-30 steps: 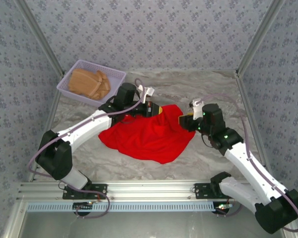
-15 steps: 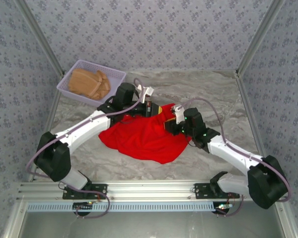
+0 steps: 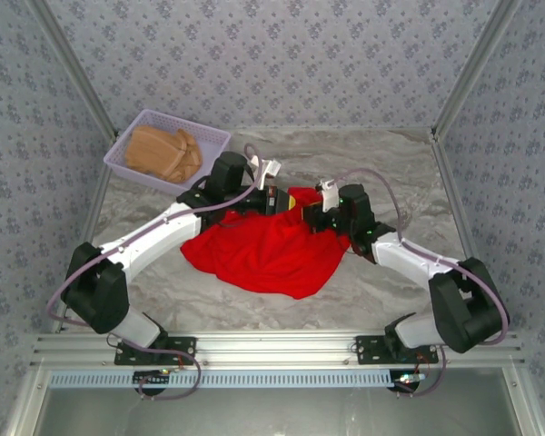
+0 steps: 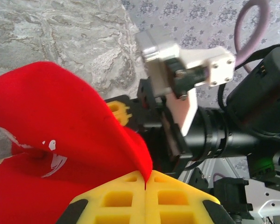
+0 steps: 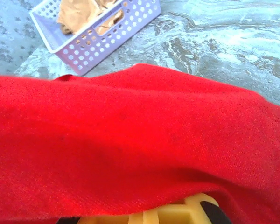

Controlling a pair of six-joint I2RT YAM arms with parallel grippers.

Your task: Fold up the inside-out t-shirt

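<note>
On the marbled counter [image 3: 381,163], the bright red cloth t-shirt [image 3: 272,254] lies bunched; your left fingers [image 4: 144,184] and right fingers [image 5: 168,214] each pinch its far edge, fully closed. Uneven pulling could slip the cloth.

Looks out over the inside-out t-shirt [image 5: 130,140], bright red and finely woven, stretching from the left edge to the right and humping up in the middle. Finds the right gripper [image 5: 140,215] at the bottom edge, yellow fingers closed on the cloth's lower fold, with red fabric draped over them. Sees beyond the cloth, upper left, a lavender perforated basket [image 5: 112,42] holding a tan garment [image 5: 79,14], and a grey marbled table [image 5: 224,42] at the upper right.
</note>
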